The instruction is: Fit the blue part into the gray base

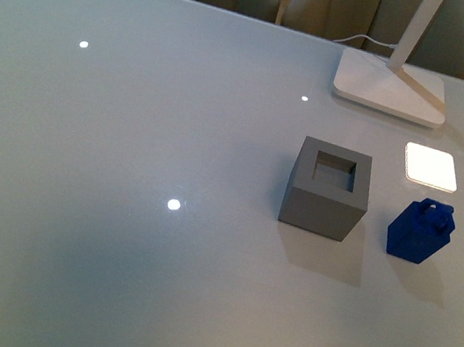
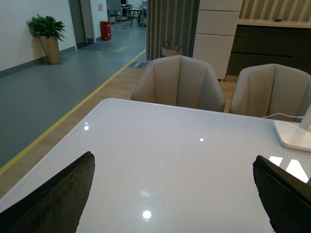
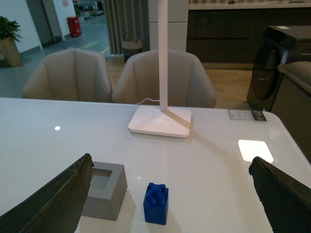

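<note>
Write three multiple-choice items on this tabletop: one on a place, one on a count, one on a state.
1. In the front view, where does the small dark-blue plastic block stand relative to the matte gray cube?
A. On its right, apart from it
B. On its left, touching it
C. On top of it

2. How many beige padded chairs stand at the far edge of the glossy white table?
A. One
B. Two
C. Four

3. The square recess in the cube's top is:
A. Filled by the block
B. Covered by a lid
C. Empty

Answers:
1 A, bare table shows between the two.
2 B, two chair backs show side by side in both wrist views.
3 C, nothing sits in it.
</note>
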